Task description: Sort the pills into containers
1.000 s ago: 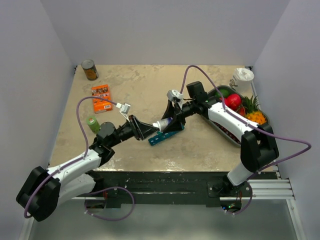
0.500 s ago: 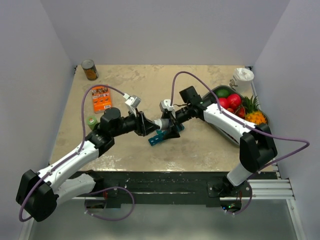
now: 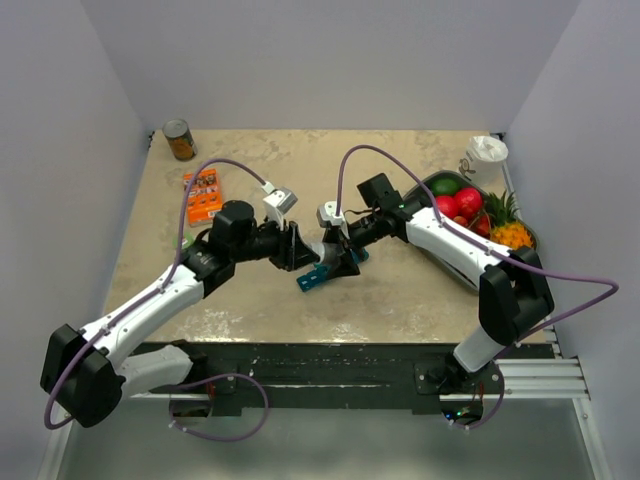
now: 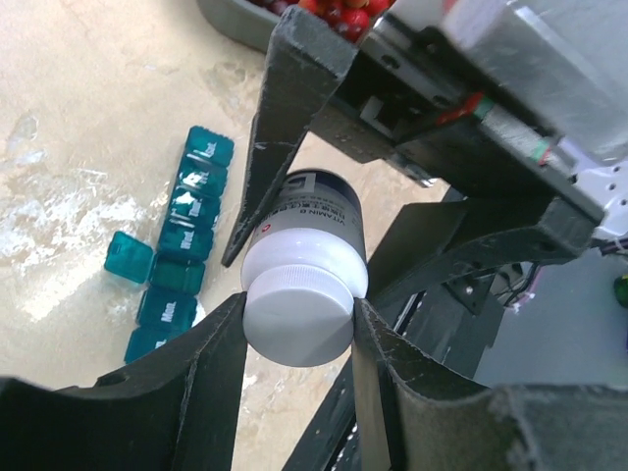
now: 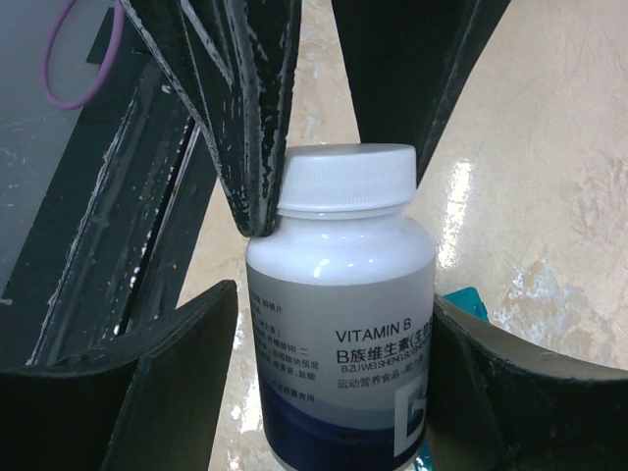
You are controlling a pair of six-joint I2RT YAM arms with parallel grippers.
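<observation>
A small white bottle [image 3: 322, 247] with a white cap and a "VITAMIN B" label [image 5: 339, 334] hangs in the air between both grippers. My right gripper [image 3: 334, 253] [image 5: 334, 299] is shut on the bottle's body. My left gripper [image 3: 303, 250] [image 4: 299, 302] is shut on the white cap [image 4: 297, 316], a finger on each side. The teal pill-organiser strip [image 3: 316, 279] lies on the table just below the bottle. In the left wrist view the strip [image 4: 184, 240] has one lid [image 4: 128, 257] flipped open to its left. No loose pills are clearly visible.
A grey tray [image 3: 452, 265] of fruit stands at the right, with a white cup [image 3: 487, 155] behind it. An orange box [image 3: 203, 195] and a can [image 3: 180, 140] are at the back left. The tray's corner [image 4: 231, 20] also shows in the left wrist view.
My left gripper has turned, still closed on the bottle's cap. My right gripper, still holding the bottle, has moved slightly lower over the strip.
</observation>
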